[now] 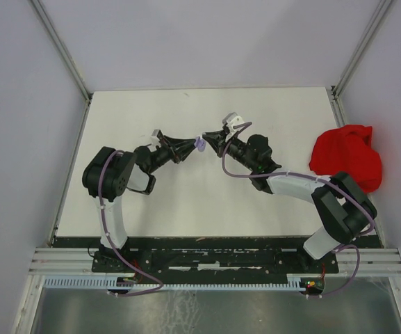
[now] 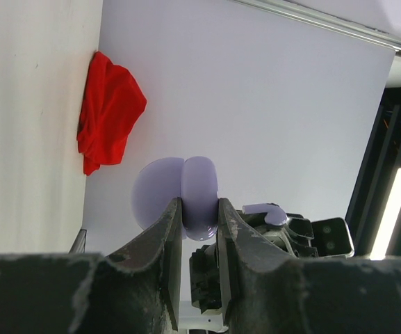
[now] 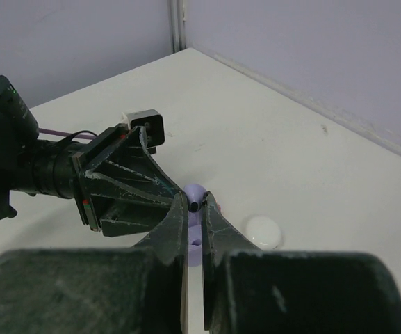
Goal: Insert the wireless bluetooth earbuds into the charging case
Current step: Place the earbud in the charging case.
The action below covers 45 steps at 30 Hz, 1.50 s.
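The left gripper reaches in from the left of the charging case. Its two fingers are clenched on the case, one pressed against each flat side. The case is lavender and rounded. It is held up off the white table, and from the left wrist it looks partly hinged open, with one half swung out to the left of the other.

Directly to the right of the case, the right gripper comes in from the opposite side, tip to tip with the left one. Its fingers are squeezed almost together. A tiny piece with a dark end sits pinched between their tips. This appears to be a purple earbud, though it is too small to make out in full. The earbud is right by the case, and whether it actually touches the case cannot be told.

From the right wrist, a white disc lies flat on the table to the right of the case and apart from both grippers.

Well to the right of the case, at the table's right edge, a crumpled red cloth lies in a heap.
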{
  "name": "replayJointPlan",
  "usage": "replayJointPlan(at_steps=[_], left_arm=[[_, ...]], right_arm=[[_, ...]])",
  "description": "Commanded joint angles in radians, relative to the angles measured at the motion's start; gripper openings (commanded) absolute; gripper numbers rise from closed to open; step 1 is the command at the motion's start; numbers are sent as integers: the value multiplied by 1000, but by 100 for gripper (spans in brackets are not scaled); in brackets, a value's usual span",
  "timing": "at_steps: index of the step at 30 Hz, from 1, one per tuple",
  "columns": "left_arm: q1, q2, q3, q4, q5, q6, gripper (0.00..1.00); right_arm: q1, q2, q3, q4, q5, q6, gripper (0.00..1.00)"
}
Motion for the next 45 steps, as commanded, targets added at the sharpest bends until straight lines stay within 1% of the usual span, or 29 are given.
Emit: replayJointPlan(at_steps=[1, 9, 31, 45], left_arm=[[-11, 5, 39, 63, -3, -32, 3], [-24, -13, 59, 60, 10, -30, 3], [-29, -73, 58, 38, 16, -16, 3], [-29, -77, 62, 39, 7, -22, 3]], right_arm=[[3, 20, -18, 142, -58, -26, 0], [3, 54, -23, 157, -50, -26, 0], [2, 65, -44, 145, -20, -47, 0], [2, 58, -53, 138, -12, -41, 0]])
